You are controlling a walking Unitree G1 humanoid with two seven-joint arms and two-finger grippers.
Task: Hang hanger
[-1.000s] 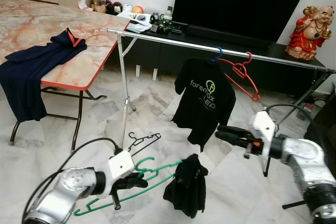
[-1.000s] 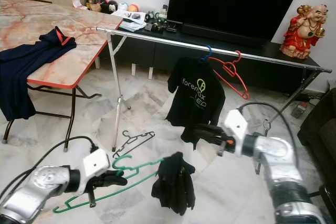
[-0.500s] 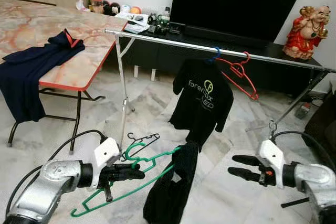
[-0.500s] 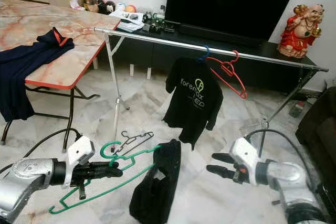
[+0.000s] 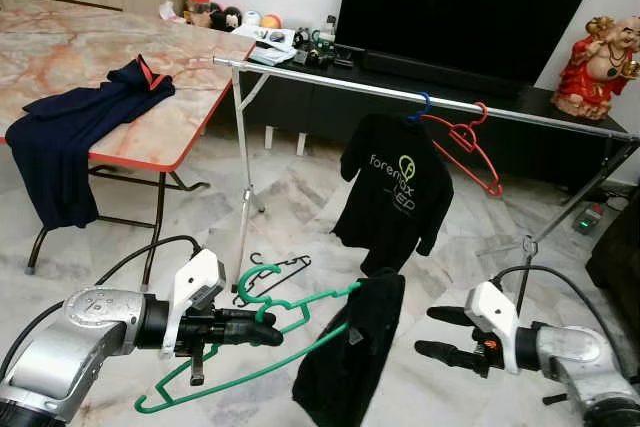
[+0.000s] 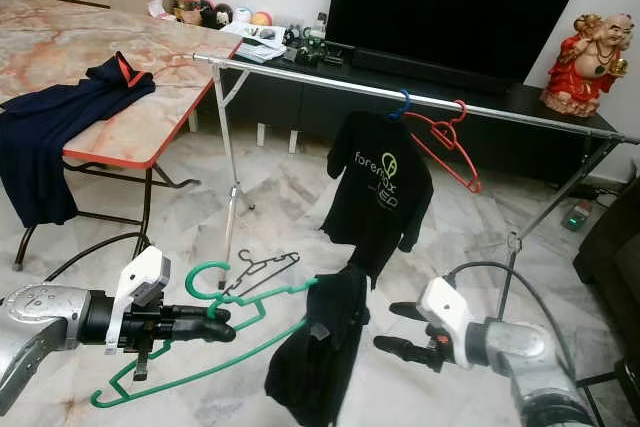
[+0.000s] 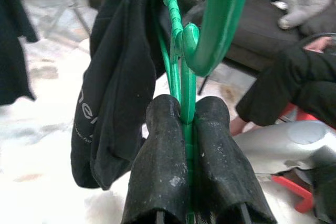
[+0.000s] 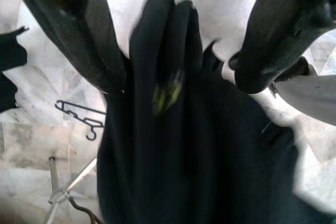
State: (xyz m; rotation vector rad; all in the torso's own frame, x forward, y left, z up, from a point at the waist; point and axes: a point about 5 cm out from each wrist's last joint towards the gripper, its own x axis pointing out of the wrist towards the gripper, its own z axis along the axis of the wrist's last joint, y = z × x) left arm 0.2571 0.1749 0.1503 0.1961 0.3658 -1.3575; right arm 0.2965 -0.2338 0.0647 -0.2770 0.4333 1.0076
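The left gripper (image 5: 272, 329) was clamped on the green hanger (image 5: 262, 342) at its neck; the left wrist view showed the fingers (image 7: 163, 156) pinching the stem below the hook. A black garment (image 5: 350, 362) drooped from the hanger's far end above the floor. The right gripper (image 5: 432, 332) faced it, fingers spread. Behind stood the clothes rail (image 5: 330, 83) with a black T-shirt (image 5: 393, 192) and red hanger (image 5: 470, 145); a black hanger (image 5: 280, 269) lay underneath.

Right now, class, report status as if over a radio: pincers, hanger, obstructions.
Left pincer shut on green hanger, black garment draped on it. Right pincer open, facing garment. Rail ahead; black hanger on floor between.
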